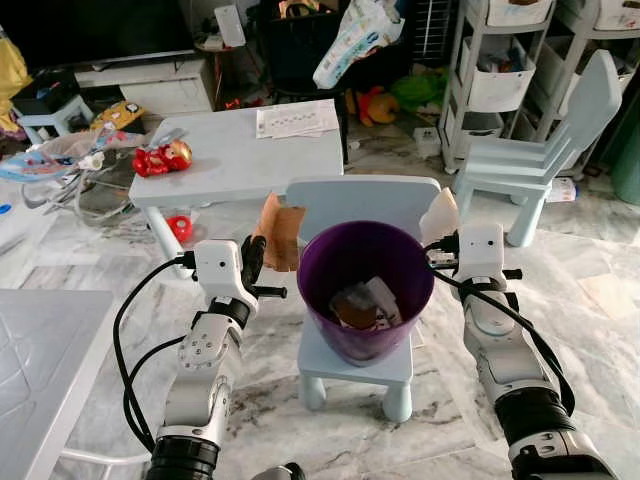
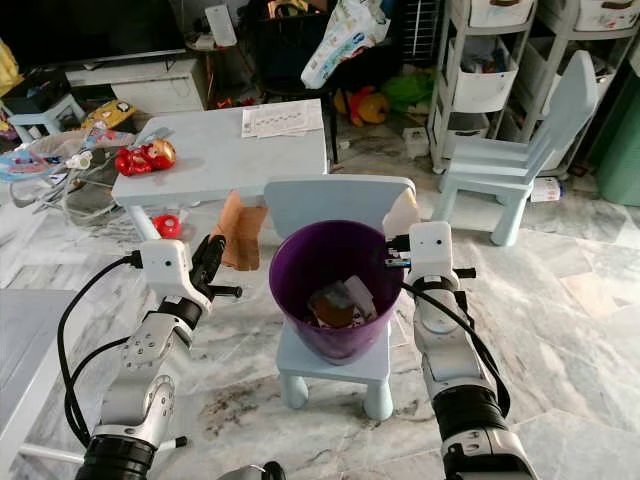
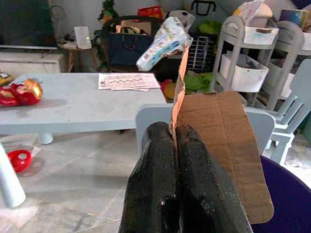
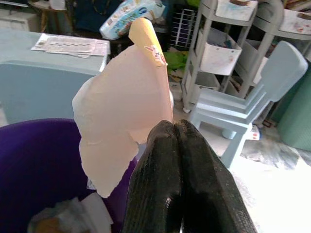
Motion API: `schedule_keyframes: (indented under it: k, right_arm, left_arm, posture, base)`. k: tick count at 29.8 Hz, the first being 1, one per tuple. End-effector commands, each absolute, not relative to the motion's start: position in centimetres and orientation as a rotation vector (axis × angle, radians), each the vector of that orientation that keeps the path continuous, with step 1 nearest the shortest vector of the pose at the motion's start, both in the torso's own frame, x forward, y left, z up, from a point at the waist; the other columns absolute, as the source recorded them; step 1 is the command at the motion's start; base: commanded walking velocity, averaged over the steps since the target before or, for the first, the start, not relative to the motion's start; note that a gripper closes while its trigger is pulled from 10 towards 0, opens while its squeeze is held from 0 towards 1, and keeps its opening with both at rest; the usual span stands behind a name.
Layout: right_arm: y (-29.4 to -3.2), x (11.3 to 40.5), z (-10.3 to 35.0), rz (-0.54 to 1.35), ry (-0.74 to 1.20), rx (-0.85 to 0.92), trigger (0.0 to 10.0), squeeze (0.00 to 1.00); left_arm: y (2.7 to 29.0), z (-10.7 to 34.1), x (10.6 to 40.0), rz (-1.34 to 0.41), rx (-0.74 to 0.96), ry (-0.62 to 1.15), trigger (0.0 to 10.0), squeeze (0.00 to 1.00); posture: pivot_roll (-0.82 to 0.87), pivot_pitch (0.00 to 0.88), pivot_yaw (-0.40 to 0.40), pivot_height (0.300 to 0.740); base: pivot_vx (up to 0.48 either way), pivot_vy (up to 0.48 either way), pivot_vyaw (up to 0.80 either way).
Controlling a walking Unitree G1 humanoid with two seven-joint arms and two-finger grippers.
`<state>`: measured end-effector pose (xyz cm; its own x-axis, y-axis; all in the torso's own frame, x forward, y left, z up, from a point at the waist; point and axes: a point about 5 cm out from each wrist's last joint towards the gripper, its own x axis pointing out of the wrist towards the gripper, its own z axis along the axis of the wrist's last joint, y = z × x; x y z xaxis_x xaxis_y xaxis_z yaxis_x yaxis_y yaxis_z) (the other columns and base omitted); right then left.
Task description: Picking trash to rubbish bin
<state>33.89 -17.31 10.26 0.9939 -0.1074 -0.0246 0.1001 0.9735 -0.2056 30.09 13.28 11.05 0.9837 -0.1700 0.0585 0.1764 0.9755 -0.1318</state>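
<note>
A purple bin (image 1: 365, 290) with trash (image 1: 366, 304) inside stands on a small chair (image 1: 358, 365), flanked by the left gripper (image 3: 176, 141) pinching a cardboard piece (image 3: 223, 150) at its left rim and the right gripper (image 4: 173, 133) pinching pale paper (image 4: 124, 111) at its right rim.

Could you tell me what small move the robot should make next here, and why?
Probably swing the left end effector inward over the bin and let go. It is shut on the cardboard, which hangs just outside the rim, while the bin stands on a chair and already holds trash. The right end effector, shut on a wrapper, could follow.
</note>
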Motion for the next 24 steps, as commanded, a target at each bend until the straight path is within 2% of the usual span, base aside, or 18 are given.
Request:
schedule_keyframes:
  k: [1, 17, 18, 22, 24]
  right_arm:
    - [-17.0, 34.0, 10.1, -0.092, 0.049, -0.196, 10.0, 0.00]
    - [-16.1, 33.8, 9.9, -0.041, 0.050, -0.166, 10.0, 0.00]
    - [-15.7, 33.8, 9.8, -0.010, 0.050, -0.157, 10.0, 0.00]
    - [-14.5, 33.7, 9.7, 0.085, 0.055, -0.138, 10.0, 0.00]
    - [-14.1, 33.7, 9.4, 0.123, 0.069, -0.126, 10.0, 0.00]
  left_arm:
    - [13.7, 11.0, 29.9, -0.172, -0.116, -0.043, 0.7, 0.00]
    - [14.1, 10.8, 29.4, -0.160, -0.100, -0.029, 0.9, 0.00]
    - [14.3, 10.7, 29.2, -0.157, -0.091, -0.025, 1.3, 0.00]
    - [14.9, 10.4, 28.6, -0.147, -0.057, -0.009, 1.6, 0.00]
    - [15.5, 10.2, 28.0, -0.138, -0.033, 0.003, 1.5, 0.00]
  posture:
    - [-0.01, 0.053, 0.098, 0.740]
    - [0.01, 0.072, 0.101, 0.740]
    - [0.01, 0.080, 0.103, 0.740]
    - [0.04, 0.106, 0.108, 0.740]
    - [0.06, 0.120, 0.113, 0.740]
  base:
    - [0.000, 0.000, 0.00]
    - [0.000, 0.000, 0.00]
    - [0.000, 0.000, 0.00]
    - [0.000, 0.000, 0.00]
    - [0.000, 0.000, 0.00]
